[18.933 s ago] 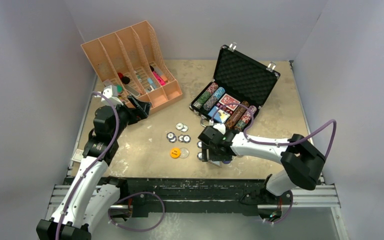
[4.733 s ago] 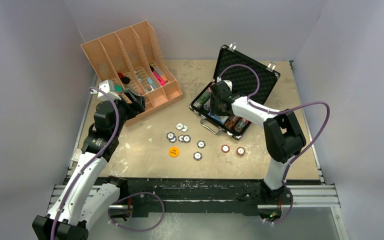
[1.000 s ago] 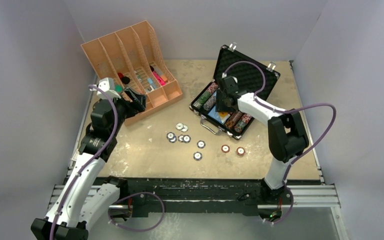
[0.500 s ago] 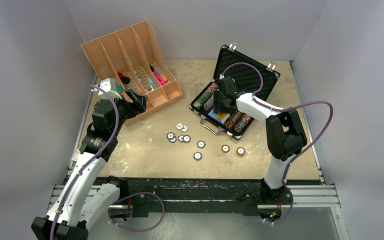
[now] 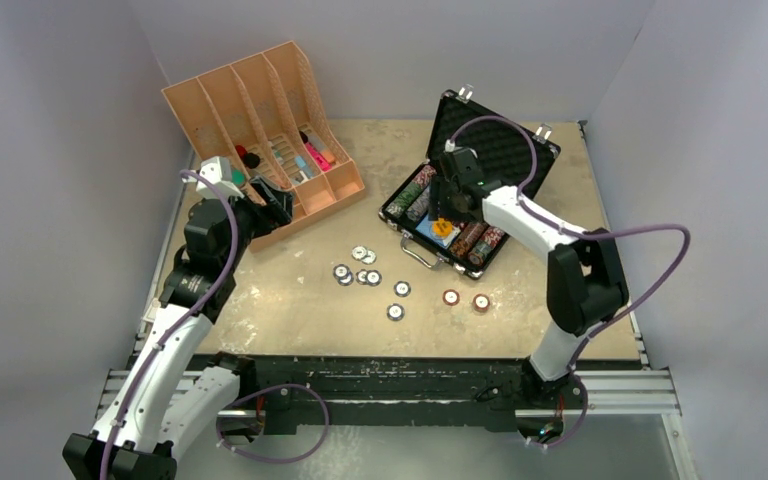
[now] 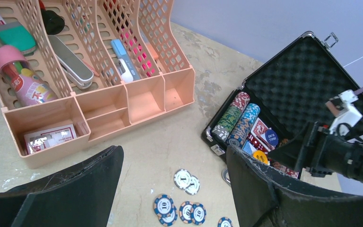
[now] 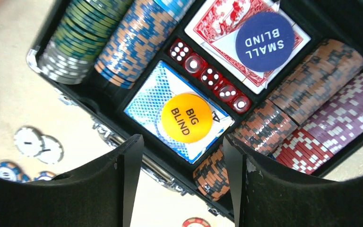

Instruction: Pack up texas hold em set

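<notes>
Your table (image 5: 290,320) carries the orange organiser (image 5: 260,120) at the far left and the black briefcase (image 5: 500,150) at the far right, with only a small gap between them. The briefcase lies open. Its long axis goes from far-left to near-right, the foam lid stands up on the far side, and the silver handle (image 5: 418,253) faces near-left, toward the loose chips (image 5: 365,276) on the table. Your right gripper (image 7: 182,142) hangs over the tray, fingers apart, nothing between them. Your left gripper (image 6: 172,156), near the organiser, is also spread wide and empty. Under the right one, the yellow button (image 7: 186,118) lies flat on the blue card deck (image 7: 144,106). The blue button (image 7: 264,35) lies on the red deck (image 7: 215,19), with a row of dice (image 7: 210,78) between the decks.
</notes>
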You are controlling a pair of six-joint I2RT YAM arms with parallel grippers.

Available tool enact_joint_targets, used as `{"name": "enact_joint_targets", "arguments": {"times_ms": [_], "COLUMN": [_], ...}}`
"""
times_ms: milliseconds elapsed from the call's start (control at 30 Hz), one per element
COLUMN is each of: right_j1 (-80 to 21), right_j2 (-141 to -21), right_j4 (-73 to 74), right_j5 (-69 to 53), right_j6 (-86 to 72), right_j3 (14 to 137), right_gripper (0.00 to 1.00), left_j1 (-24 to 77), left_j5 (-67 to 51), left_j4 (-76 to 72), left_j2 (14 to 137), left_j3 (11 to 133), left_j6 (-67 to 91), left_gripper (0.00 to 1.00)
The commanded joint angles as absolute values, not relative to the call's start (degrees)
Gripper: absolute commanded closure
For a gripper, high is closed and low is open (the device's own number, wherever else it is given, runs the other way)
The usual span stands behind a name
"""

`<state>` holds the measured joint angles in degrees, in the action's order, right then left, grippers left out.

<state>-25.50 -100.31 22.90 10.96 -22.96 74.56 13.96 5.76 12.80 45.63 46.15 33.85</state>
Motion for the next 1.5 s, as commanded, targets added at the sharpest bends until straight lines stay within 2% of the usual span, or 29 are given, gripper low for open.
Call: {"name": "enact_joint_targets", "arguments": {"times_ms": [0,233,333,533,700,867,1467], "right_j1": [-25.67,-28.53,-31.0,-32.02,-32.04,-32.08,-29.61], "right_j2": [-95.22,-89.32,-86.83,-80.08,-74.56,-71.17,-80.68], "right_j4": [22.58,18.71,19.61,30.13,40.49,43.78,37.52], "right_j5": [12.98,6.91,9.49,21.24,23.96,22.13,18.43], "right_j6": [-24.17,-23.92,-27.4,-45.24,-60.32,-68.46,-75.95], "right_j3": [75.42,70.07,67.66,60.84,56.0,49.51,43.99], "right_gripper": [0.36,0.37,0.35,0.29,0.28,0.28,0.36], "left_j1": [14.15,14.15,14.23,14.49,14.71,15.16,15.88], "left_j5": [5.26,-1.44,-4.75,-7.87,-9.64,-10.87,-11.36], "left_j4": [9.49,9.16,8.45,7.07,5.37,3.71,3.16], "left_j2": [45.44,46.35,47.75,49.92,50.54,50.72,52.34], "left_j3": [46.14,44.64,43.04,41.47,40.78,40.01,40.24], "left_j6": [33.78,33.8,35.89,39.01,40.06,41.03,40.43], "left_gripper": [0.21,0.25,0.25,0.24,0.24,0.24,0.24]}}
